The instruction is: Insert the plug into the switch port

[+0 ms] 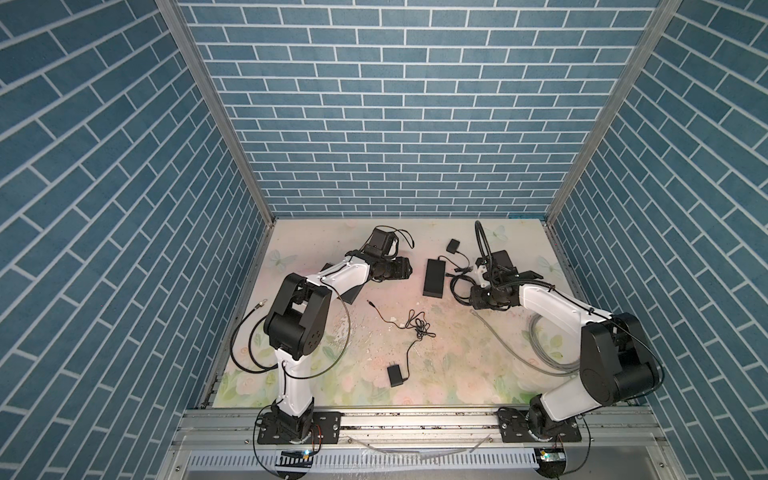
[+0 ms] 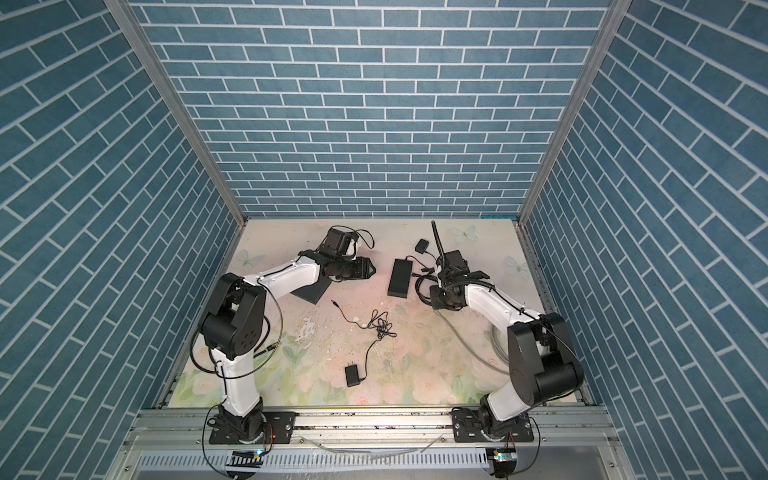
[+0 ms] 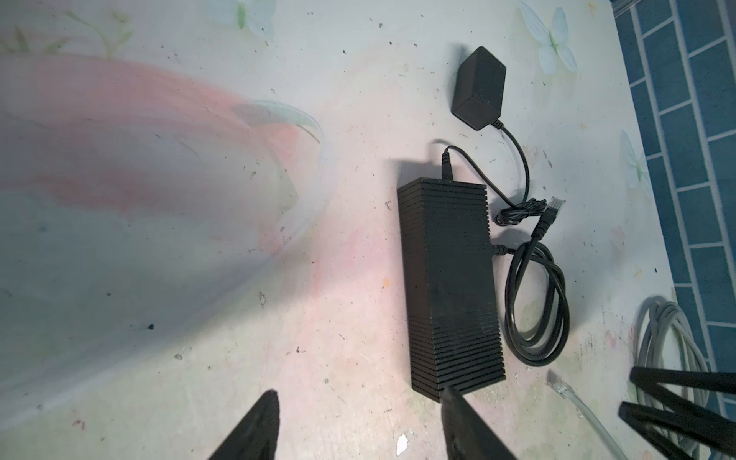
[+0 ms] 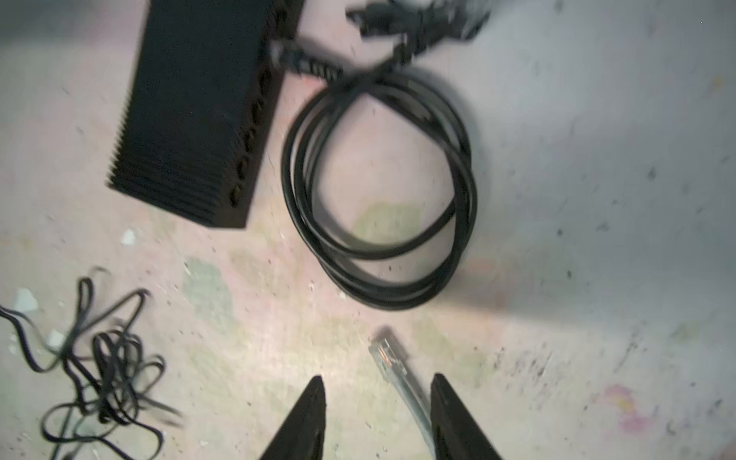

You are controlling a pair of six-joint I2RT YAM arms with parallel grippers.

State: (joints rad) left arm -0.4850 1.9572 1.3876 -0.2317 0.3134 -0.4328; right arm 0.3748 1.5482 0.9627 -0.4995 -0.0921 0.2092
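Observation:
The switch [image 1: 434, 276] is a black ribbed box lying flat at mid-table; its row of ports [image 4: 249, 131] shows along one side in the right wrist view. The plug [image 4: 388, 354] is a clear connector on a grey cable, lying on the table just ahead of my right gripper [image 4: 377, 381]. That gripper is open, and the grey cable runs between its fingers, close to one fingertip [image 4: 438, 382]. In a top view the plug [image 1: 473, 311] lies in front of the switch, to its right. My left gripper [image 3: 359, 393] hovers open and empty beside the switch's near end [image 3: 458, 374].
A coiled black cable [image 4: 378, 191] sits plugged into the switch, and its free end [image 3: 551, 207] lies beside it. A power adapter [image 3: 480, 87] lies behind the switch. A second adapter [image 1: 395, 374] with tangled thin wire [image 1: 417, 326] lies mid-table. Grey cable coils [image 1: 544, 345] lie right.

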